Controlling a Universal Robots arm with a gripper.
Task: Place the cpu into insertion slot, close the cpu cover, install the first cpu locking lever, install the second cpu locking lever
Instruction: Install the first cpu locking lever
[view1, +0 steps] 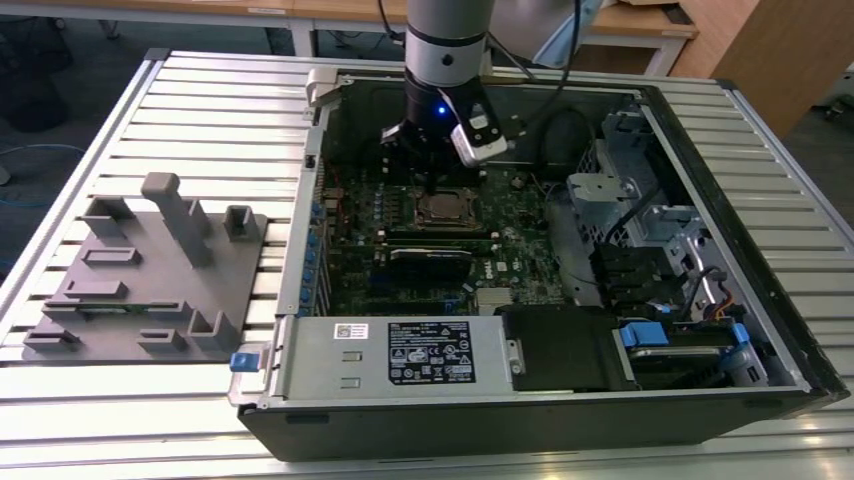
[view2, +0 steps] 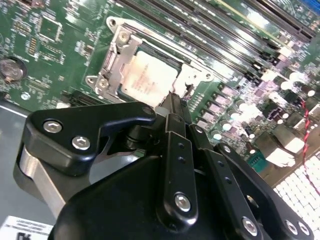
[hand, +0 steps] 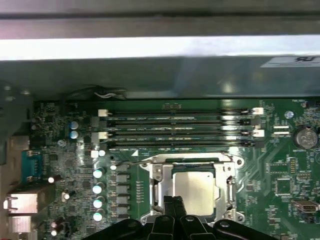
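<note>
The cpu (hand: 196, 187) (view2: 147, 76), a pale square chip, lies flat in the insertion slot (hand: 150, 216) on the green motherboard. The silvery cpu cover (hand: 159, 186) (view2: 119, 56) lies down around it, framing the chip through its window. In the exterior view the socket (view1: 445, 208) sits mid-board, with my gripper (view1: 430, 183) hanging just above its far edge. In both wrist views my gripper (hand: 173, 201) (view2: 173, 102) is shut, its black fingertips together at one edge of the cover with nothing visibly held. A thin wire lever (hand: 134, 162) runs along the socket side that faces the memory slots.
Long black memory slots (hand: 180, 129) run beside the socket. The open computer case (view1: 747, 250) walls in the board, with a drive cage (view1: 607, 205) and a power supply (view1: 400, 350) inside. A grey fixture block (view1: 147, 270) stands on the slatted table at the exterior view's left.
</note>
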